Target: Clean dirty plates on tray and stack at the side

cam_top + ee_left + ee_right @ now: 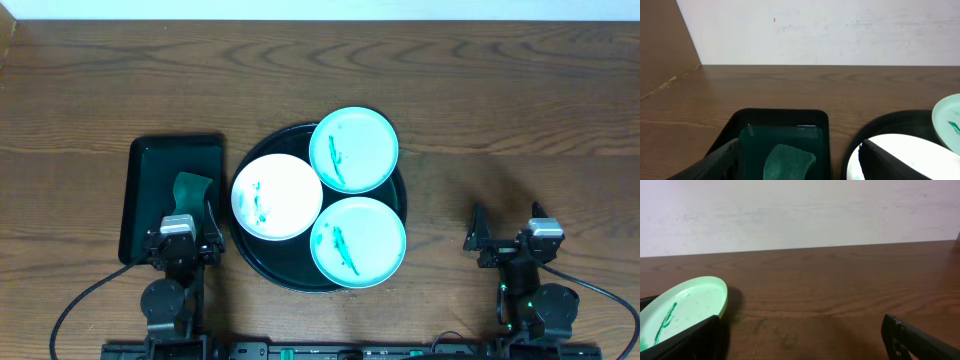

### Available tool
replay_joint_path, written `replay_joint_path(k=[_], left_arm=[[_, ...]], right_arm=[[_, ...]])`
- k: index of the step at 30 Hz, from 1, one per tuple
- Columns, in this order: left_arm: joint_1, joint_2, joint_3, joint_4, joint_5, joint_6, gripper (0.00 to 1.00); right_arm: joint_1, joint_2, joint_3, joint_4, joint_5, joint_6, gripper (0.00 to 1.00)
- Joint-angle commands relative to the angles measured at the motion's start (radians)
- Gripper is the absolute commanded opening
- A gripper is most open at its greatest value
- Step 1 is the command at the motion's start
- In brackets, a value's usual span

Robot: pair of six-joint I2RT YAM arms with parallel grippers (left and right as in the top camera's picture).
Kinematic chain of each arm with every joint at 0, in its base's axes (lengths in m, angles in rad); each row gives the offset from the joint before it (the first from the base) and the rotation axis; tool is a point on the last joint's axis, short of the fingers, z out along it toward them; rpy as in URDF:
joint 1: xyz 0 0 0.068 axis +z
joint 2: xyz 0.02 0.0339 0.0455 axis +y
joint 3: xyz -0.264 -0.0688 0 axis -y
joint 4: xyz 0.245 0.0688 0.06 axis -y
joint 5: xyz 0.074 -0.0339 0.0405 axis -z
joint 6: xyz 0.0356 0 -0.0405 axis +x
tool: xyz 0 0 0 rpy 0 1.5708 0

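Observation:
The round black tray (255,265) sits mid-table and holds three plates with green smears: a white plate (285,205) at its left, a turquoise plate (365,135) at the back hanging over the rim, and a turquoise plate (375,255) at the front. My left gripper (183,222) is open and empty over the near end of a rectangular dark green tray (150,165); its wrist view (800,160) shows a green sponge (787,162) between the fingers. My right gripper (510,222) is open and empty over bare table, right of the round tray. A turquoise plate (682,307) shows at left in its wrist view.
The green sponge (190,187) lies in the rectangular tray's right half. The round tray's rim (880,125) and white plate (910,155) show at right in the left wrist view. Bare wood table (520,120) lies right of the round tray and along the back.

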Motion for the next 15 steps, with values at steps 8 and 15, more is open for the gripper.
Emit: replay_joint_path(k=[8, 15], left_arm=[[-0.003, -0.005, -0.01, -0.051, -0.01, 0.01, 0.74], [-0.003, -0.005, 0.006, -0.048, -0.009, -0.032, 0.74]], right_arm=[[0.002, 0.0, -0.002, 0.005, 0.003, 0.005, 0.99], [0.002, 0.0, -0.001, 0.025, 0.002, -0.021, 0.99]])
